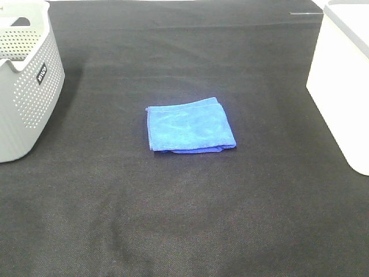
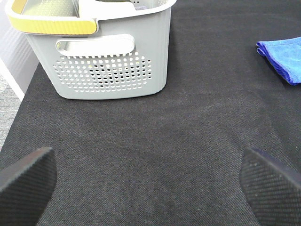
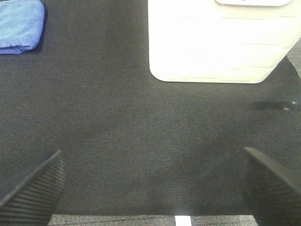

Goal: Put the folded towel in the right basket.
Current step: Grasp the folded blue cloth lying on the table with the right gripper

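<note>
A folded blue fleecy towel point(image 1: 190, 125) lies on woven black cloth point(image 1: 184, 219), a smooth white plastic basket point(image 1: 341, 81) at its three o'clock. The left gripper point(image 2: 149, 181) and right gripper point(image 3: 150, 183) gape wide.

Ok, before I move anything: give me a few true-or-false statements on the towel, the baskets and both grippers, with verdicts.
1. The folded blue towel lies on the black table between the grey basket and the white basket. True.
2. The towel is already inside the white basket. False: it lies on the table, apart from it.
3. The left gripper is shut on the towel. False: it is open, holding nothing.
4. The right gripper is open. True.
5. The grey basket has perforated walls. True.
</note>
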`<state>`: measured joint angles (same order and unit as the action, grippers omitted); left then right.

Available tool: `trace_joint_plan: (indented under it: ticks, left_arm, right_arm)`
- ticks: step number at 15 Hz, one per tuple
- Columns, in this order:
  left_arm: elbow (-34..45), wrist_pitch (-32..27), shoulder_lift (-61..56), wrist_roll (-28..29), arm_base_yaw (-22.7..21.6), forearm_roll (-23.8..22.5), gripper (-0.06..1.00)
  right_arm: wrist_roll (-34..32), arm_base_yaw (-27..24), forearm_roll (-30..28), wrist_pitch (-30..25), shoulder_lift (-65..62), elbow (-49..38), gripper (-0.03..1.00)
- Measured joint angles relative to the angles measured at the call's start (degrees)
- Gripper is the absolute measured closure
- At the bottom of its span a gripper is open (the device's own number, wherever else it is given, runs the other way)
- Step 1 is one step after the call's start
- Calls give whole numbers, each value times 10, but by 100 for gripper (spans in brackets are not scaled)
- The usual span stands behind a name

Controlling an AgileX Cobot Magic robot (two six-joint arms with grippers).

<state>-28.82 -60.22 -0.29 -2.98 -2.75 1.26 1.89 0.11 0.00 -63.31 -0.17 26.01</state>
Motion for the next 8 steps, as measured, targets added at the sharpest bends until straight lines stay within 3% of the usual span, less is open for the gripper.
trace_joint_plan:
  ticks: [8]
  left_arm:
    - [0, 0, 0, 0, 0, 0, -5]
  right_arm:
    - [0, 0, 0, 0, 0, 0, 1]
